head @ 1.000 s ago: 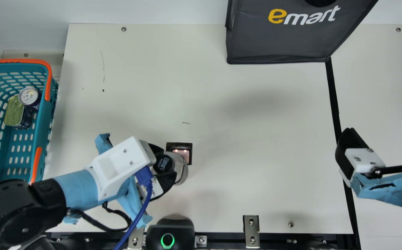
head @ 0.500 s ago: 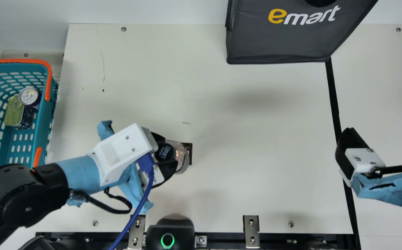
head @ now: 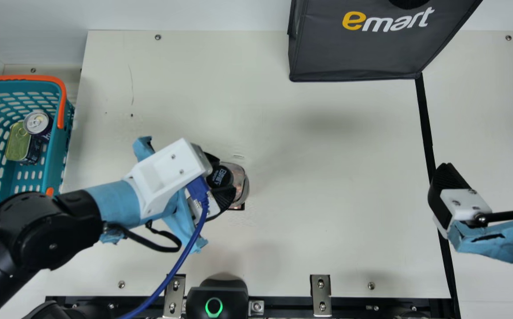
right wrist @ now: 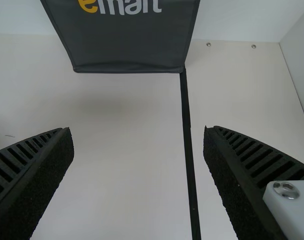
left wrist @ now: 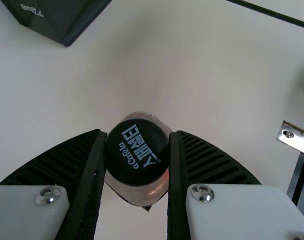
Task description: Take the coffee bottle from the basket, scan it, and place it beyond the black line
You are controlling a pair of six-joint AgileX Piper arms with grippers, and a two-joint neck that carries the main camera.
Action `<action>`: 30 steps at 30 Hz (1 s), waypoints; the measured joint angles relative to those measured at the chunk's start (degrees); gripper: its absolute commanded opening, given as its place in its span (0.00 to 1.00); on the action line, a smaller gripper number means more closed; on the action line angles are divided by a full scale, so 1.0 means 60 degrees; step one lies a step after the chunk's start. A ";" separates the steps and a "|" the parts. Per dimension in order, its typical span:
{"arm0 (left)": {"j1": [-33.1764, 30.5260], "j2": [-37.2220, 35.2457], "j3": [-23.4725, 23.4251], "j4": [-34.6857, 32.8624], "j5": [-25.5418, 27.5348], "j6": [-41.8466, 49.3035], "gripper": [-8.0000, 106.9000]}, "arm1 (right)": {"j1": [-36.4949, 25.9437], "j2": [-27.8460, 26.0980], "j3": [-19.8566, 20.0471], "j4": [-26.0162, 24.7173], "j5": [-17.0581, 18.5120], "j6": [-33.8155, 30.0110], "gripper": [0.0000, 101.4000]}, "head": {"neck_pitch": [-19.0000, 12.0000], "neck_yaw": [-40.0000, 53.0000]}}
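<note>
The coffee bottle [head: 240, 182] is held in the left gripper [head: 223, 178], cap up, with the two fingers [left wrist: 92, 175] closed against it from opposite sides. In the main view it is seen over the dark square [head: 238, 207] set in the cream table [head: 327, 133], most of which is covered by it; whether the base is touching the table cannot be told. The black line [head: 424, 119] is well apart from it, and the bottle is kept on the basket's side of that line.

In the left wrist view, the black cap [left wrist: 137, 152] is faced nearly head-on, its pale lettering displayed between the fingers. In the main view, a can [head: 37, 122] and a flat tin [head: 18, 144] are seen side by side in the teal basket [head: 52, 168], and the dark bag [head: 358, 53] is placed at the table's far edge.

The left arm [head: 61, 221] is stretched inward from the near left corner, its wrist angled toward the bottle and a blue cable [head: 180, 261] trailed beneath. The right gripper [head: 489, 170] is held wide apart, with nothing between its fingers; in the right wrist view, the black line is framed between them.
</note>
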 measured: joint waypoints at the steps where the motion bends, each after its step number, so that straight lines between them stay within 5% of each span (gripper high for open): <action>1: -0.0022 0.0087 -0.0044 0.0000 -0.0027 0.0000 0.16 | 0.0000 0.0000 0.0000 0.0000 0.0000 0.0000 0.90 | 0.0000 0.0000; 30: -0.0467 0.2083 -0.1352 -0.0113 -0.0938 0.0333 0.16 | 0.0000 0.0000 0.0000 0.0000 0.0019 0.0000 0.90 | -0.0015 -0.0015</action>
